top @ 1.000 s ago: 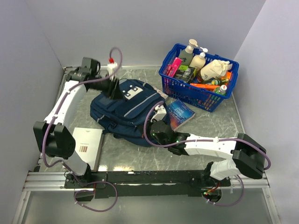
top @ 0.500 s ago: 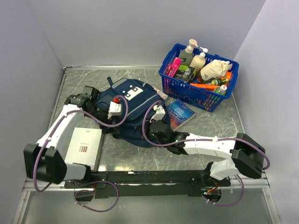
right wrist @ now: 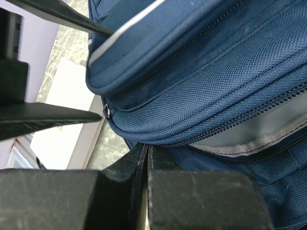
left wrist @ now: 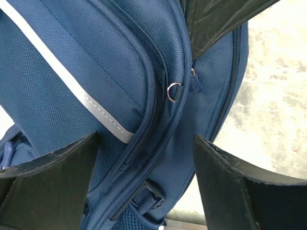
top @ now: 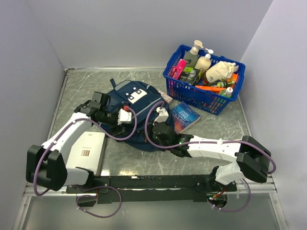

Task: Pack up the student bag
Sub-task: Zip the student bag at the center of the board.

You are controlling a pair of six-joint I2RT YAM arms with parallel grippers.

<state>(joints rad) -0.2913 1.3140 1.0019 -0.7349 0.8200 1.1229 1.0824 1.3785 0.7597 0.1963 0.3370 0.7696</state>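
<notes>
The left tool (left wrist: pixel 146 139) is wide over the navy backpack (left wrist: pixel 72 72). Aim at the zip ring (left wrist: pixel 173 92) and pinch softly. The right tool (right wrist: pixel 147 153) is pinched closed.

top: high, near side, facing down | wrists: close-up — both share student bag (top: pixel 144 106)
</notes>
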